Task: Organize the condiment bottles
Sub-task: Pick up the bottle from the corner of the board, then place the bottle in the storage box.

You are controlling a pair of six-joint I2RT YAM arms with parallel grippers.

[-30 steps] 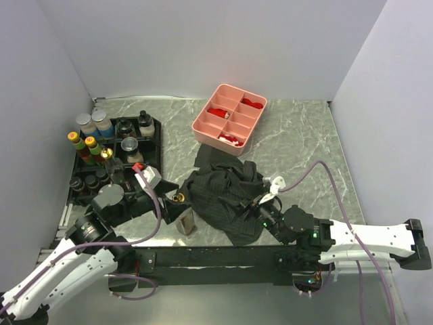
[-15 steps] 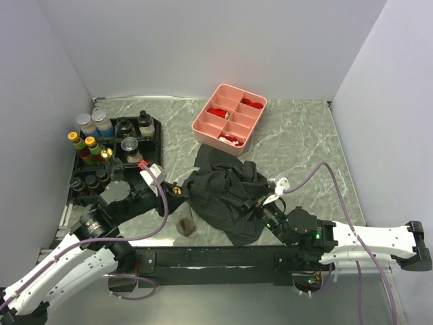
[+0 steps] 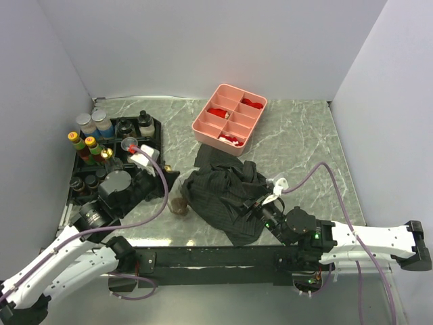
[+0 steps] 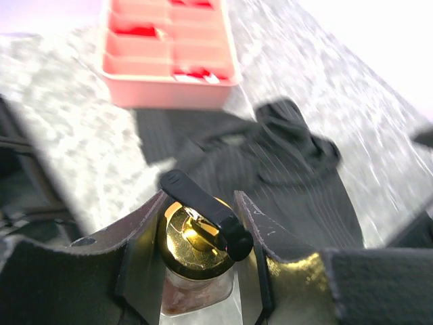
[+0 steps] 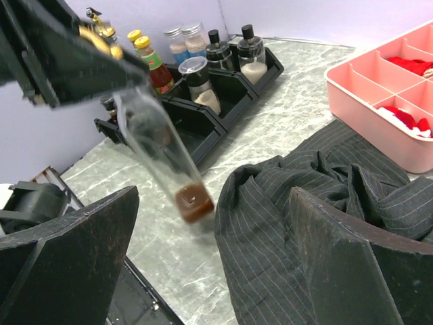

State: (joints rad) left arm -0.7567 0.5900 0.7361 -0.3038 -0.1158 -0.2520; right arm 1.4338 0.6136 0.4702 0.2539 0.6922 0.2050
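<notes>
My left gripper (image 4: 196,252) is shut on the gold cap (image 4: 195,238) of a tall clear bottle (image 5: 164,150). The bottle has brown liquid at its base (image 3: 178,205) and hangs tilted just left of the black cloth; whether its base touches the table I cannot tell. Several other condiment bottles (image 3: 95,132) with grey, yellow and black caps stand in and beside the black divided tray (image 3: 157,135) at the left, and show again as bottles (image 5: 183,40) in the right wrist view. My right gripper (image 5: 216,257) is open above the cloth's near edge, holding nothing.
A crumpled black pinstriped cloth (image 3: 226,193) lies mid-table, between the two grippers. A pink divided tray (image 3: 230,118) with red pieces sits behind it. Grey walls close in the left, back and right sides. The arm bases line the near edge.
My left gripper has shut on the bottle's gold cap and drawn it left and back toward the black tray, tilting it. The right arm has barely moved.
</notes>
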